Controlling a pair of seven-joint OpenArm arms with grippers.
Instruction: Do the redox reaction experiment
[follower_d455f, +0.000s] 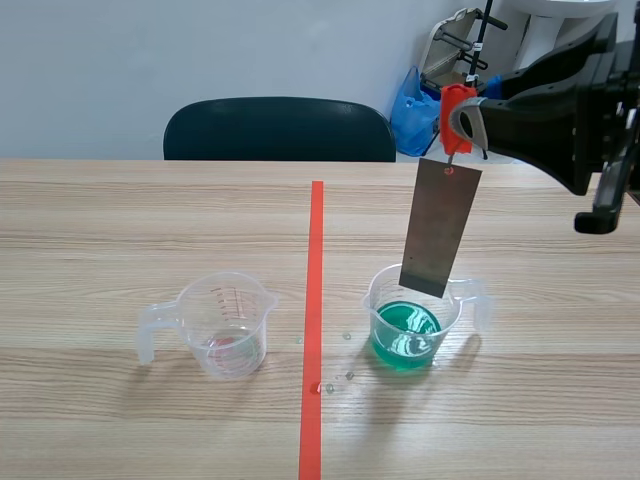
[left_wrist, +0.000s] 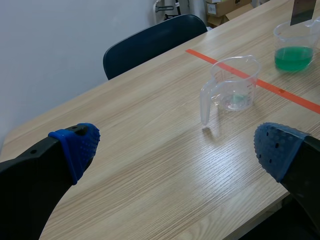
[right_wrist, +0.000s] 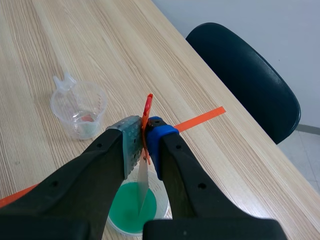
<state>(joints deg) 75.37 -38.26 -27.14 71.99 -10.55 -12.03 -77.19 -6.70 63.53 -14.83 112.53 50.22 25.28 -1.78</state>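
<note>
**Item 1.** Measuring beaker (follower_d455f: 384, 288), clear plastic, with a handle, upright on the tabletop (follower_d455f: 120, 230). It holds green liquid (follower_d455f: 405, 332) in its lower part. This is the reference piece for all entries below.

**Item 2.** Metal plate (follower_d455f: 440, 228), grey, flat and rectangular. It hangs slightly tilted straight above the beaker, its lower edge at about rim level, over the liquid.

**Item 3.** Orange-red clip (follower_d455f: 455, 105), fastened to the plate's upper end, high above the beaker.

**Item 4.** Right pincer (right_wrist: 145, 142), clenched on the clip, directly over the beaker.

**Item 5.** Second beaker (follower_d455f: 225, 320), clear, with a faint reddish trace at its bottom. It stands upright, across the tape line (follower_d455f: 316, 300) from the green beaker.

**Item 6.** Left pincer (left_wrist: 177, 145), released, fingers wide and holding nothing. It is well apart from the green beaker, beyond the second beaker.

**Item 7.** Small droplets (follower_d455f: 335, 375) on the tabletop, just beside the green beaker, toward the tape line.

**Item 8.** Dark chair (follower_d455f: 278, 128), behind the tabletop's far edge, well apart from the green beaker.
</note>
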